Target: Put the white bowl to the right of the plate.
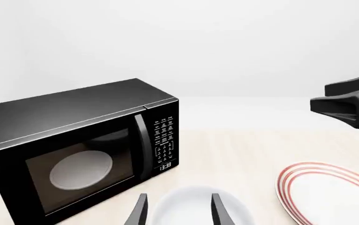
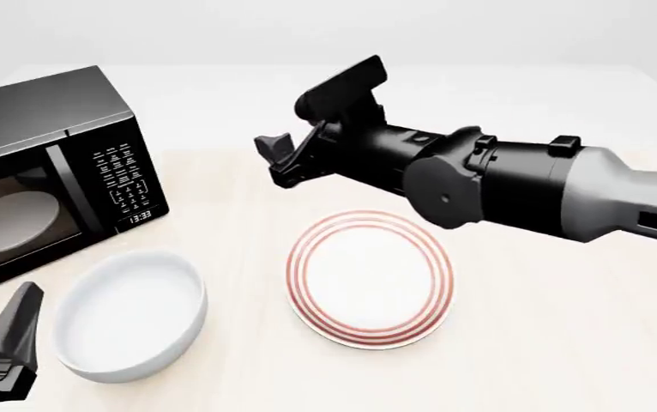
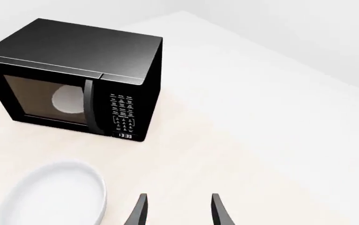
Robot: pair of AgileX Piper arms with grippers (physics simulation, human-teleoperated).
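The white bowl (image 2: 132, 316) stands on the table at the front left, to the left of the plate (image 2: 371, 279), which has red rings. My left gripper (image 2: 6, 343) is open at the front left corner, left of the bowl and apart from it. In the left wrist view the bowl (image 1: 192, 200) shows between the open fingers (image 1: 139, 210), and the plate (image 1: 329, 192) lies beside it. My right gripper (image 2: 278, 160) is open and empty, held high above the table behind the plate. In the right wrist view the bowl (image 3: 54, 197) lies off to one side of the gripper (image 3: 178, 211).
A black microwave (image 2: 43, 172) with a grey-white disc (image 2: 9, 221) inside stands at the back left, close behind the bowl. The right arm (image 2: 512, 184) stretches across above the plate's far side. Bare table (image 2: 569, 326) lies right of the plate.
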